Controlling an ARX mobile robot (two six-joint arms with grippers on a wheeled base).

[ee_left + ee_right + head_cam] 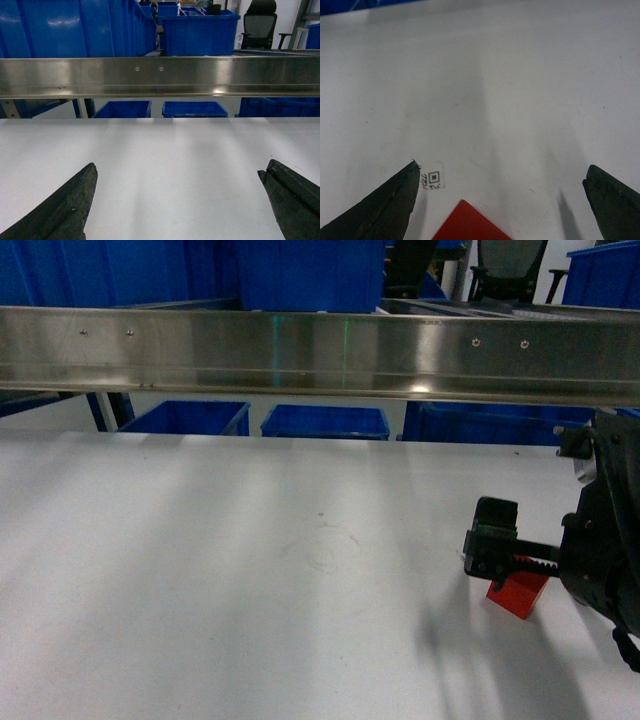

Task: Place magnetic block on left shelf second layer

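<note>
Right gripper (502,200) hangs over the magnetic block (470,223), jaws spread wide and holding nothing.
From my right wrist view, the red cube sits on the white table (200,570) between the fingers, slightly left of centre; my left gripper (177,200), also spread, is well apart.

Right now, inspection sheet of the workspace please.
Surface: white tabletop, bare apart from a small printed code sticker.
Job's things: red magnetic block on the tabletop, not lifted, between the open fingers of the right gripper.
Clutter: nothing seen.
Grippers: right gripper open; left gripper open, empty.
Cables: nothing seen.
Surroundings: steel shelf rail, blue bins, office chair behind.
</note>
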